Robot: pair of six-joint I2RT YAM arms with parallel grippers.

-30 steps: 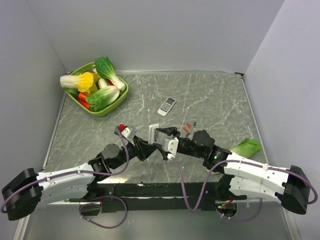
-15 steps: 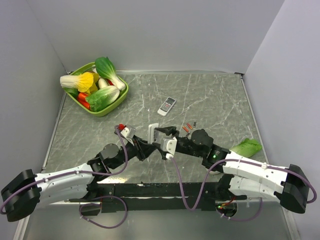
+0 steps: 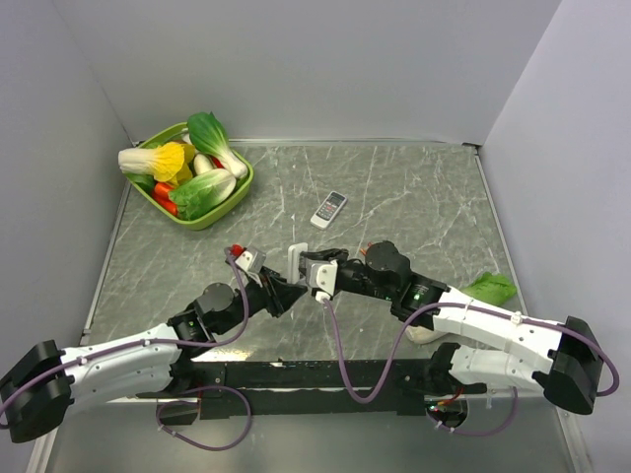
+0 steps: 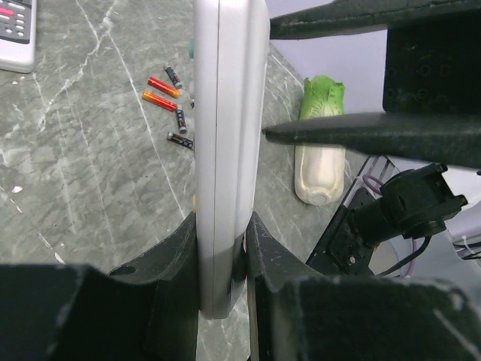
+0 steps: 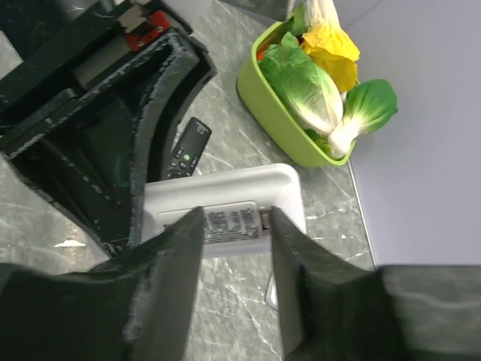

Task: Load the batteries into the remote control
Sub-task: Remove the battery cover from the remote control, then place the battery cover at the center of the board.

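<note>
At mid-table, nearer the near edge, your left end effector (image 4: 223,239) is clamped on the white remote (image 4: 229,113). Your right end effector (image 5: 233,242) is closing on the remote, 1 finger on either side. The batteries (image 4: 167,96) lie loose on the table (image 4: 75,173) beyond.

Looks evenly lit from overhead, soft and diffuse, no hard glare. Throws only faint shadows under the black-and-white robot arms (image 3: 128,350) onto the grey marbled tabletop (image 3: 414,187). Reads sharp across the top view. Goes mushy up close in the left wrist view: black left gripper (image 4: 222,233) dark and blurred, white plastic remote control (image 4: 225,113) soft-edged, tiny orange and dark batteries (image 4: 160,100) farther off crisper. Same story on the right wrist: black right gripper (image 5: 233,233) fuzzy, far lime-green plastic basket (image 5: 301,147) sharper.
</note>
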